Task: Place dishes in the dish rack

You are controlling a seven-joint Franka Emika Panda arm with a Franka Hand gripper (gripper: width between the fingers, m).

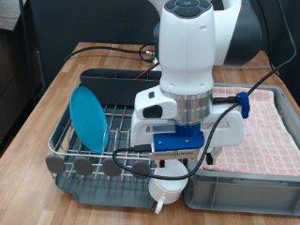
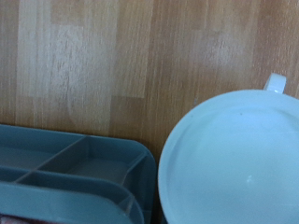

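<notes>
The dish rack [image 1: 67,142] is a dark grey tray with a silver wire grid and a row of rounded tabs [image 1: 86,166] along its near edge. The bright-blue plate [image 1: 89,116] stands upright in the grid on the exterior view's left. My gripper [image 1: 174,167] hangs over the rack's near right corner, its fingertips hidden behind the hand. The white mug [image 1: 166,191] sits directly below it, mouth up. In the wrist view the mug [image 2: 234,159] is at the lower right beside the rack's grey divided cutlery bin [image 2: 79,173]. The wooden spoon's handle sticks up at the back of the rack.
A grey bin lined with pink checked cloth [image 1: 258,127] stands on the exterior view's right, close to the rack. Black cables [image 1: 112,47] run across the wooden table [image 1: 47,89] behind the rack. The table's edge is on the exterior view's left.
</notes>
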